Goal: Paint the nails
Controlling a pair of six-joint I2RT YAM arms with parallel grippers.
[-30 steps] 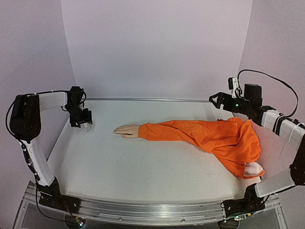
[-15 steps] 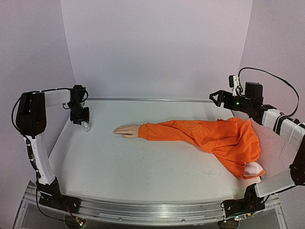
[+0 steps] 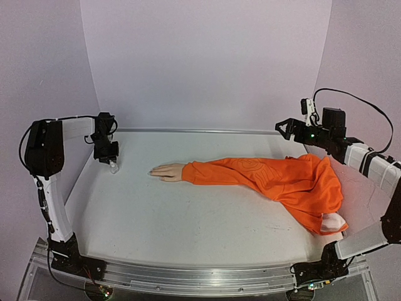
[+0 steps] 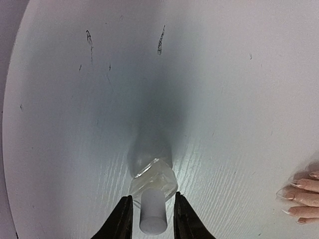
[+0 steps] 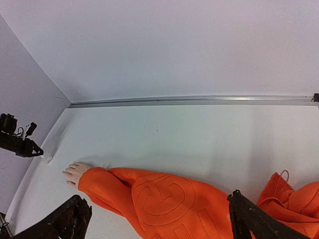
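Two arms are in my view, one at each side of the white surface (image 3: 188,219). My left tool (image 4: 152,198) is at the far-left corner, low over a small clear bottle (image 4: 153,183). From the left wrist I see its two dark fingers (image 4: 123,219) set narrowly on either side of the bottle's white cap (image 4: 152,218). A thin strip of light shows on each side of the cap, while the finger ends sit right at the glass shoulder. I cannot tell whether the tool has a firm hold on the bottle or only brackets it.

My right tool (image 3: 286,130) hangs in the air at the far right, above the bunched end of the orange sleeve (image 3: 269,177). Its fingers are spread wide and hold nothing.

The mannequin hand (image 3: 166,170) lies flat near the middle-left of the surface, sticking out of the sleeve with its fingertips pointing toward the bottle, a short way apart from it. The nails (image 4: 298,185) show at the right edge of the left wrist view as long, pale tips. I cannot tell from here whether they carry any colour.
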